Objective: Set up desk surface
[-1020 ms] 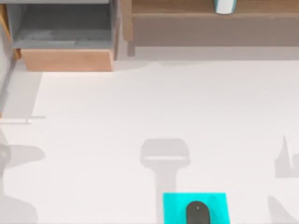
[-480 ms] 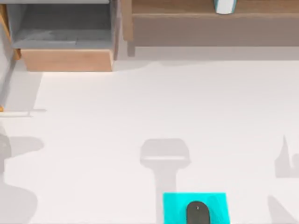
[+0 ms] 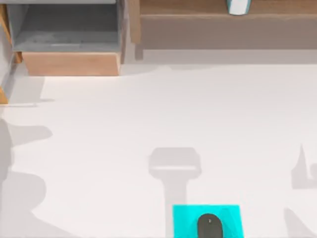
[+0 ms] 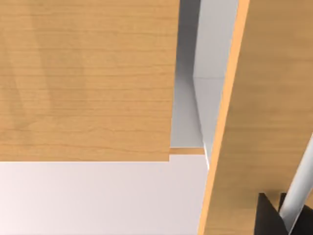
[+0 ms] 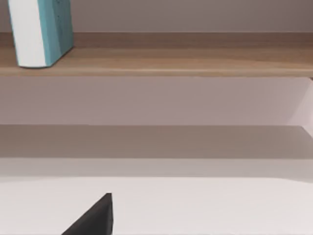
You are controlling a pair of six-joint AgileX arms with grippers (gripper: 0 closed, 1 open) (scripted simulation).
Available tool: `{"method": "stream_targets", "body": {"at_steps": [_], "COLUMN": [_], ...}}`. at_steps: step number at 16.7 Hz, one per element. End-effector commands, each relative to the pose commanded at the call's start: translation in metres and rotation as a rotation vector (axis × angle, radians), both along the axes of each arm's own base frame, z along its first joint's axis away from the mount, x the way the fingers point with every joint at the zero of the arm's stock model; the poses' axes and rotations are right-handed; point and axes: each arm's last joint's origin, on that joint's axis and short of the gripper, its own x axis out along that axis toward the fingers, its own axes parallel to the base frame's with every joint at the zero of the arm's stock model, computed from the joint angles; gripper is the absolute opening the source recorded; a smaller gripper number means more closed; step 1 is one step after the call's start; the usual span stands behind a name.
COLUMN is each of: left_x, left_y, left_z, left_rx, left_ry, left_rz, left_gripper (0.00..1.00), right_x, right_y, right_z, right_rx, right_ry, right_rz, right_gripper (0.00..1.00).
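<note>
The desk surface [image 3: 163, 114] is a wide, plain white tabletop. My left gripper [image 4: 286, 218] is off the table's left side, its dark fingers [image 4: 266, 215] shut on a thin white handle bar [image 4: 298, 191] fixed to a light wooden panel [image 4: 254, 122] with an orange edge. In the top view a sliver of that panel [image 3: 3, 94] and the bar [image 3: 22, 105] show at the left edge. A dark part of my right gripper [image 5: 95, 218] hangs above the white top, facing the shelf [image 5: 156, 58].
An open wooden drawer [image 3: 69, 62] sits at the back left. The brown shelf unit [image 3: 223, 20] along the back carries a white and teal box-shaped thing. A cyan pad [image 3: 185, 220] with a black mouse [image 3: 210, 227] lies at the front edge.
The white handle bar and the wooden sliver at the left edge have moved toward the back of the table. The left arm's shadow has grown and shifted. The right side is unchanged.
</note>
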Motion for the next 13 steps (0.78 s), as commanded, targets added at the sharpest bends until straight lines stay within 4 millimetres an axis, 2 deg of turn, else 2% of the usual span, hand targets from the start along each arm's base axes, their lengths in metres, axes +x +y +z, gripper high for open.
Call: {"method": "stream_targets", "body": {"at_steps": [3, 5, 9, 13], "left_x": [0.001, 0.015, 0.054, 0.061], "left_y": [0.003, 0.005, 0.002, 0.0], "left_z": [-0.003, -0.006, -0.002, -0.001], "left_rx": [-0.008, -0.013, -0.001, -0.005], "left_ry": [0.012, 0.019, 0.004, 0.005], "left_rz": [0.014, 0.02, 0.008, 0.005], "left_gripper": [0.0, 0.0, 0.0, 0.0], "right_x": [0.0, 0.0, 0.0, 0.0], "right_y": [0.0, 0.0, 0.0, 0.0], "right_z": [0.0, 0.0, 0.0, 0.0], "right_rx": [0.0, 0.0, 0.0, 0.0], "right_ry": [0.0, 0.0, 0.0, 0.0], "right_rz": [0.0, 0.0, 0.0, 0.0], "right_gripper": [1.0, 1.0, 1.0, 1.0]}}
